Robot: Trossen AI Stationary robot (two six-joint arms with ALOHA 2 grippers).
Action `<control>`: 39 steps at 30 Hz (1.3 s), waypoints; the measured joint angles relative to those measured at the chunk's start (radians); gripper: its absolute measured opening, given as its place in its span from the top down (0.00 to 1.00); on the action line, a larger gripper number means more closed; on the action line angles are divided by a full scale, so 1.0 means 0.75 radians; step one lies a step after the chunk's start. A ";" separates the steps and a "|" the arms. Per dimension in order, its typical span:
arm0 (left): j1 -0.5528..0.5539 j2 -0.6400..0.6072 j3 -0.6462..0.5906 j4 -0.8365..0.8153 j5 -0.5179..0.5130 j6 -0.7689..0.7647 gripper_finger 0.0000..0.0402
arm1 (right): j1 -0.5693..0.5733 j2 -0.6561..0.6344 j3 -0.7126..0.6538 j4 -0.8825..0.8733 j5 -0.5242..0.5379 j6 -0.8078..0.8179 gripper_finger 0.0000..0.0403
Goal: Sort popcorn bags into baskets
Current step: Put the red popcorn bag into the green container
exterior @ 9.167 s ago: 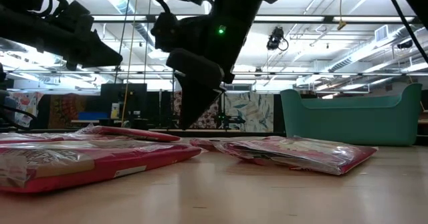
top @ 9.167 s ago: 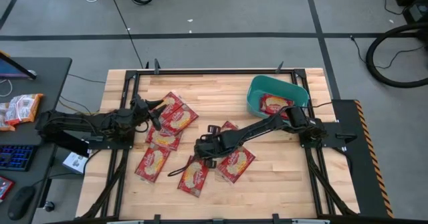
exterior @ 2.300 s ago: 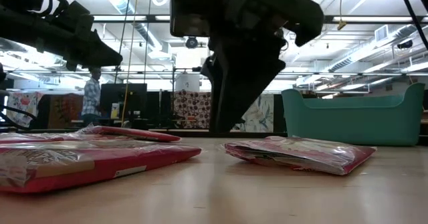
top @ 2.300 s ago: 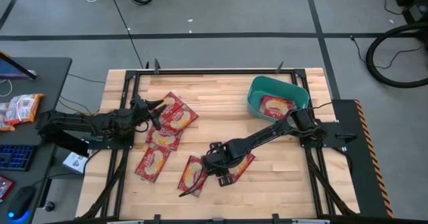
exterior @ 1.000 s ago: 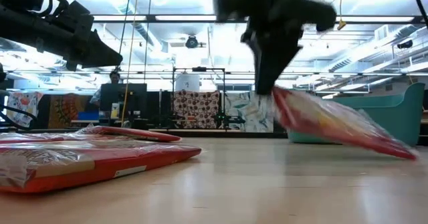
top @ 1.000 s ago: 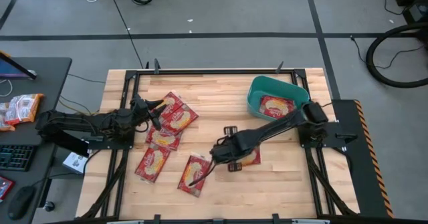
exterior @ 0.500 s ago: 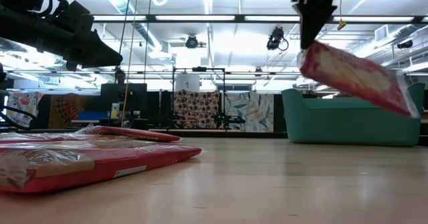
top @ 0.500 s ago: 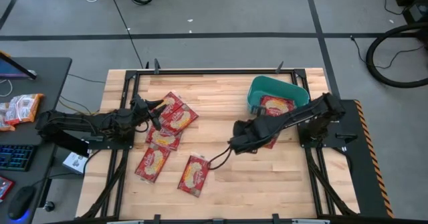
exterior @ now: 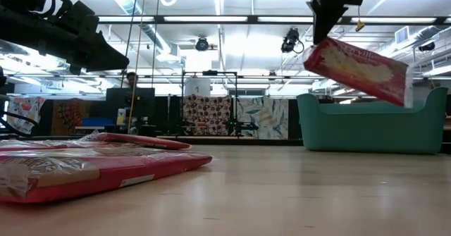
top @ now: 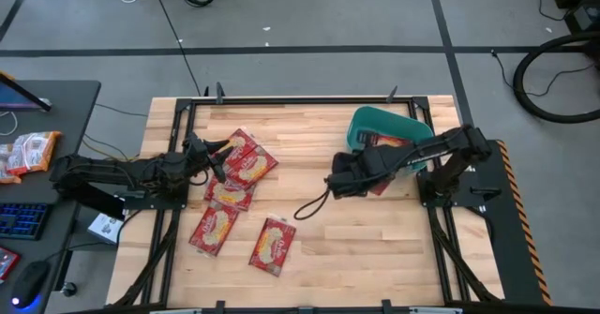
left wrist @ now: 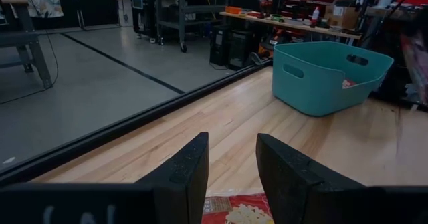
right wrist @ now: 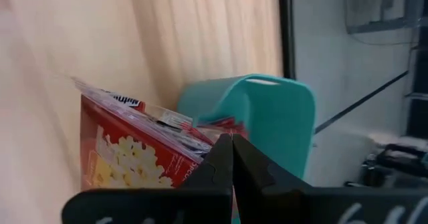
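My right gripper (top: 351,176) is shut on one red popcorn bag (exterior: 356,70), which hangs in the air beside the teal basket (top: 389,127). The same bag shows in the right wrist view (right wrist: 130,154), with the basket (right wrist: 271,120) behind it. Another red bag (top: 372,142) lies inside the basket. Several popcorn bags lie flat on the table's left half (top: 246,157), (top: 273,246). My left gripper (top: 218,157) stands open over those bags, touching nothing; one of them shows under its fingers (left wrist: 244,214). My right gripper pinches the bag's upper edge (right wrist: 195,141) between its two shut fingers, near one corner (exterior: 320,51). The fingers come from above, pointing down. The bag hangs below them, tilted, with its far end lower, and is lifted clear of the table.
Black frame rails (top: 281,100) run round the wooden table top. A cable (top: 309,206) dangles from the right arm over the table's middle. Orange-and-white packets (top: 28,153) lie on a side desk left of the table. Bare wood lies between the left bags and the basket.
My right gripper has risen and gone toward the table's far right, toward the basket, having shut on the bag. The bag, whose lower end hung near the table a second ago, now hangs well clear of it, close to the basket.
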 joint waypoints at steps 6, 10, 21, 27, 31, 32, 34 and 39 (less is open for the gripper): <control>0.000 0.000 0.000 0.000 0.000 0.000 0.68 | -0.097 -0.061 -0.002 0.001 0.026 -0.129 1.00; 0.000 0.000 0.000 -0.001 0.000 0.002 0.68 | -0.152 -0.147 -0.002 -0.001 0.035 -0.150 1.00; 0.000 0.000 0.000 -0.001 0.000 0.002 0.68 | -0.270 -0.294 -0.098 0.000 0.023 -0.274 0.99; 0.000 0.000 0.000 -0.001 0.000 0.002 0.68 | -0.329 -0.413 -0.388 0.077 0.021 -0.269 0.99; 0.000 0.000 0.000 0.000 0.000 0.001 0.68 | -0.367 -0.484 -0.558 0.230 0.020 -0.321 0.99; 0.000 0.000 0.000 0.000 0.000 0.001 0.68 | -0.376 -0.498 -0.591 0.268 0.021 -0.340 0.99; 0.000 0.000 0.000 0.000 0.000 0.000 0.68 | -0.397 -0.517 -0.649 0.334 0.012 -0.379 0.99; 0.000 0.000 0.000 0.001 0.000 0.000 0.68 | -0.472 -0.527 -0.752 0.476 -0.159 -0.468 0.99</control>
